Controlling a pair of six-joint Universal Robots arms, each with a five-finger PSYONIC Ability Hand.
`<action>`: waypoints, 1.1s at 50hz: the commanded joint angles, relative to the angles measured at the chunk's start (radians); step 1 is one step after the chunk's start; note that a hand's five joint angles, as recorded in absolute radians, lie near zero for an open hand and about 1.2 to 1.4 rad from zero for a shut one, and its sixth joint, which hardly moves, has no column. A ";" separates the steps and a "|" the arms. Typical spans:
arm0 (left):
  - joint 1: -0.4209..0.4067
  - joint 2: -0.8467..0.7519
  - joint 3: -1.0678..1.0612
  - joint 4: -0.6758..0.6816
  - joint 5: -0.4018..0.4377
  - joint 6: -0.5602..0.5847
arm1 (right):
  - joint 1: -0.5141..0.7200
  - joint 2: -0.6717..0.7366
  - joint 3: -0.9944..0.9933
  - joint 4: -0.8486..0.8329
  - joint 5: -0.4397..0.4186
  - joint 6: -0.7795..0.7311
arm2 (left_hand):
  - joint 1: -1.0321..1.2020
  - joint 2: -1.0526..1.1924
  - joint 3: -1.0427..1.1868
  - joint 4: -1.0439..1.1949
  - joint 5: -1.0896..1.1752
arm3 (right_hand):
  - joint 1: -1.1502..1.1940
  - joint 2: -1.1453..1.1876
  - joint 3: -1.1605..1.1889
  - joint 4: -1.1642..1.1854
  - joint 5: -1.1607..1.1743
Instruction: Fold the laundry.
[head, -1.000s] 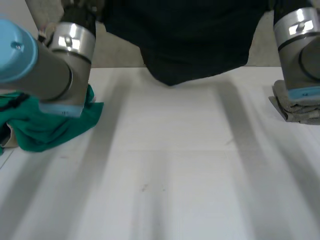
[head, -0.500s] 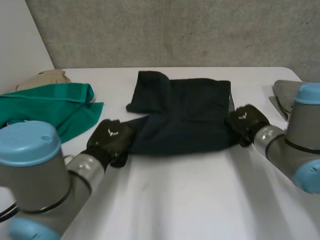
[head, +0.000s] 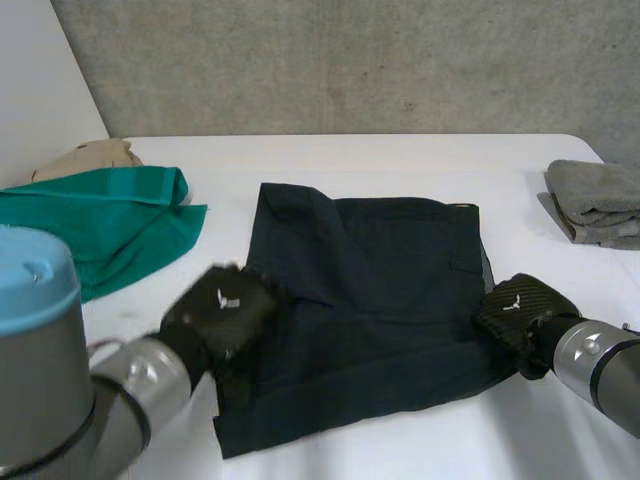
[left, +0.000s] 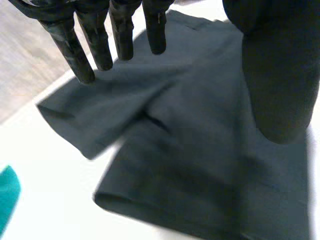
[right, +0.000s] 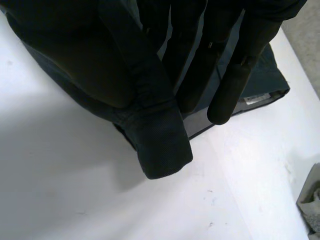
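Hands come nearest. The left hand (head: 222, 305) hangs over the near left edge of the dark garment (head: 380, 290), fingers straight, holding nothing. The right hand (head: 518, 308) is at the garment's right edge, where its wrist view shows a hem pinched between thumb and fingers. The garment lies spread mid-tabletop (head: 400, 455), with its two legs pointing left. This looks like the laying-out step, before the first fold. Next, the left hand needs a grip on its edge so both can carry one side over. Further back lie one green cloth (head: 100, 225), one beige cloth (head: 85, 158) behind it, and one folded grey towel (head: 595, 200) far right.
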 joint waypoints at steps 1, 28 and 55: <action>0.103 -0.121 0.103 0.196 0.093 -0.007 | 0.001 0.004 0.024 -0.074 0.001 0.022 | 0.292 0.279 0.284 0.286 0.286 | 0.269 0.218 0.203 0.197 0.216; 0.199 -0.757 0.668 0.116 0.189 0.093 | -0.009 0.056 0.034 -0.151 0.001 0.061 | 0.541 0.529 0.533 0.535 0.536 | 0.269 0.218 0.203 0.197 0.216; 0.172 -0.657 0.548 0.234 -0.093 0.121 | 0.002 0.057 0.043 -0.168 0.005 0.065 | 1.125 1.113 1.117 1.119 1.120 | 0.269 0.218 0.203 0.197 0.216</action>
